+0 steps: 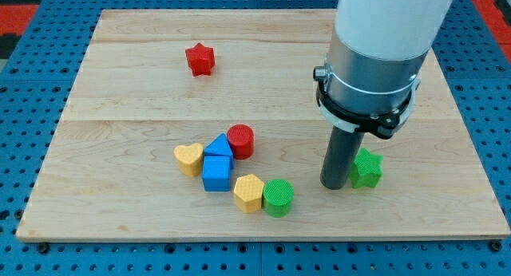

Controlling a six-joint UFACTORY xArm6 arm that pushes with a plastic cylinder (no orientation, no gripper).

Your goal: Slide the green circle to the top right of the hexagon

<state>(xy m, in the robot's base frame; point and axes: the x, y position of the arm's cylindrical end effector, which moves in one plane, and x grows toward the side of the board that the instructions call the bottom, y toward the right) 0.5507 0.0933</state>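
Observation:
The green circle (279, 197) lies near the view's bottom centre, touching the right side of the yellow hexagon (249, 192). My tip (334, 184) rests on the board to the right of the green circle, with a gap between them. It stands right against the left side of a green star (367, 168).
A blue cube (216, 172), a blue triangle (219, 145), a red cylinder (240, 140) and a yellow heart (188, 159) cluster left of centre. A red star (200, 59) lies near the view's top left. The wooden board (120, 108) sits on a blue surface.

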